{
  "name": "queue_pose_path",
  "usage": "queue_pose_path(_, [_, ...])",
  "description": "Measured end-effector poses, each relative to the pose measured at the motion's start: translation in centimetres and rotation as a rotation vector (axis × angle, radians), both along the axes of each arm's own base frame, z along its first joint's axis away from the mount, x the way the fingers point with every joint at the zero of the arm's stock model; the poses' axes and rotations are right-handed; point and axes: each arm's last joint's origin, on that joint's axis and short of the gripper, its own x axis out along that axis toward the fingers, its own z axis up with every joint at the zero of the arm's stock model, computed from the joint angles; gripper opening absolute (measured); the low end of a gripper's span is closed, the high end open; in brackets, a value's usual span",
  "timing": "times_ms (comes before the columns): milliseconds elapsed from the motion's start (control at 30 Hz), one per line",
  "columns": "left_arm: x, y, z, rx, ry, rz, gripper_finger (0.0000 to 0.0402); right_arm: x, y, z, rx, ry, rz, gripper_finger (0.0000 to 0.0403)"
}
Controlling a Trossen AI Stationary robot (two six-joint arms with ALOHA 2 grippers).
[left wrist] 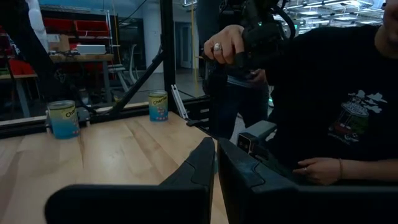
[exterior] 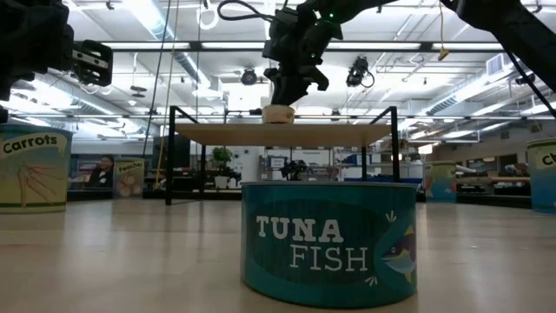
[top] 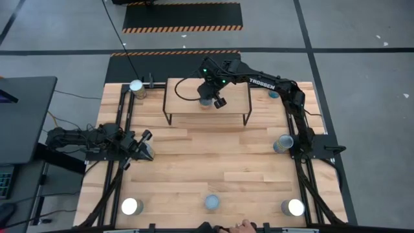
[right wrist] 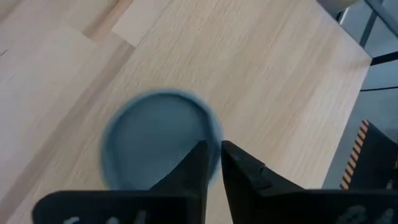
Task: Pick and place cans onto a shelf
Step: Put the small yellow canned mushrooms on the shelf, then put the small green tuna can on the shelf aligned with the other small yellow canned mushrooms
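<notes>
Top centre of the high view, the right gripper (top: 220, 102), fingers pressed together, hangs just above a can (right wrist: 158, 134) on the shelf (top: 233, 90); lifting carelessly might clip it over.

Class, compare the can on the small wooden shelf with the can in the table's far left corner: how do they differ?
The can on the shelf has a dull blue-grey top; the far-left corner can has a bright silver-white top. The first stands raised on the light wood shelf with black wire legs, beneath the right gripper; the second stands on the tabletop, unattended. Both stand upright.
</notes>
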Motion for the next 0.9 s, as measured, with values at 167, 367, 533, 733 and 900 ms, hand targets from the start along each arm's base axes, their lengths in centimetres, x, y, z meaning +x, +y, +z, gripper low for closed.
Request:
queue_pose_path(167, [0.0, 0.0, 0.0, 0.0, 0.0, 0.0, 0.0027, 0.0, 0.0, 0.0, -0.014, 0.003, -0.012, 0.006])
queue_pose_path(367, [0.0, 0.0, 0.0, 0.0, 0.0, 0.0, 0.0027, 0.2, 1.7, 1.6, -0.026, -0.014, -0.108, 0.0061])
queue_pose_path(533, [0.0, 0.0, 0.0, 0.0, 0.0, 0.0, 0.0027, 0.6, 5.1, 3.3, 0.079, -0.069, -0.219, 0.0061])
queue_pose_path(733, [0.0, 0.0, 0.0, 0.0, 0.0, 0.0, 0.0027, 1.1, 11.8, 3.8, 0.233, -0.027, -0.27, 0.0053])
queue_pose_path(900, [0.0, 0.0, 0.0, 0.0, 0.0, 0.0, 0.0027, 1.8, 19.3, 2.4, 0.29, 0.028, -0.245, 0.0039])
